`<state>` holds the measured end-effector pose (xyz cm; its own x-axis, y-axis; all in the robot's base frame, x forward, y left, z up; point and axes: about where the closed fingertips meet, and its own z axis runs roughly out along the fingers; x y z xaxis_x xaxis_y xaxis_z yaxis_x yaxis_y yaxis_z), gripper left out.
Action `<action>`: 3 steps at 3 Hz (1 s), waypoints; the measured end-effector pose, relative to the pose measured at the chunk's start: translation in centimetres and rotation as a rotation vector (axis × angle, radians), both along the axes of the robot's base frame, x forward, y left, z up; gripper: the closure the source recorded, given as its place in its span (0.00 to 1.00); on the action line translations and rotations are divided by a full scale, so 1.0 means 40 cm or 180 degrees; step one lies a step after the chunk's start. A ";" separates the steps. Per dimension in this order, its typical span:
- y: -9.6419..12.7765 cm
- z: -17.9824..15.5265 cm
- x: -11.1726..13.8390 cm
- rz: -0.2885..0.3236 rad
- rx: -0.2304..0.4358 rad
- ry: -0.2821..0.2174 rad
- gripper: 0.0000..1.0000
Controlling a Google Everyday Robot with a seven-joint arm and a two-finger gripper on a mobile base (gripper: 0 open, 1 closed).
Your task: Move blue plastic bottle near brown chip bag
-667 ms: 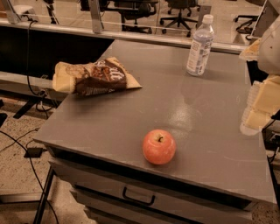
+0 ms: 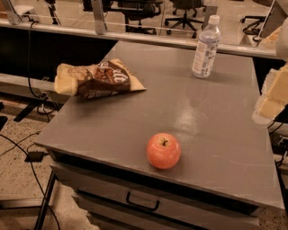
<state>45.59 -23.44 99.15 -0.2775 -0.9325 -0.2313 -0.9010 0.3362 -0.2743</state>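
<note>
The blue plastic bottle (image 2: pixel 206 47), clear with a white cap and pale label, stands upright at the far right of the grey table (image 2: pixel 135 121). The brown chip bag (image 2: pixel 96 80) lies flat at the table's left side, well apart from the bottle. My gripper (image 2: pixel 273 92) shows as pale blocky parts at the right edge of the view, above the table's right rim, to the right of and nearer than the bottle, touching nothing.
A red apple (image 2: pixel 164 151) sits near the table's front edge. A drawer with a handle (image 2: pixel 142 203) is below the tabletop. Office chairs (image 2: pixel 184 13) and a rail stand behind; cables (image 2: pixel 27 148) lie on the floor at left.
The view has not shifted, and the table's objects appear in the same places. The gripper stays at the right edge.
</note>
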 end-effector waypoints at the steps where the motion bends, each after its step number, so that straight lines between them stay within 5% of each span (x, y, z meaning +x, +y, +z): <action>1: -0.073 0.029 0.088 -0.0334 0.0151 -0.0119 0.00; 2: -0.139 0.080 0.225 -0.0569 0.0499 -0.0427 0.00; 3: -0.164 0.127 0.304 -0.0603 0.0787 -0.0824 0.00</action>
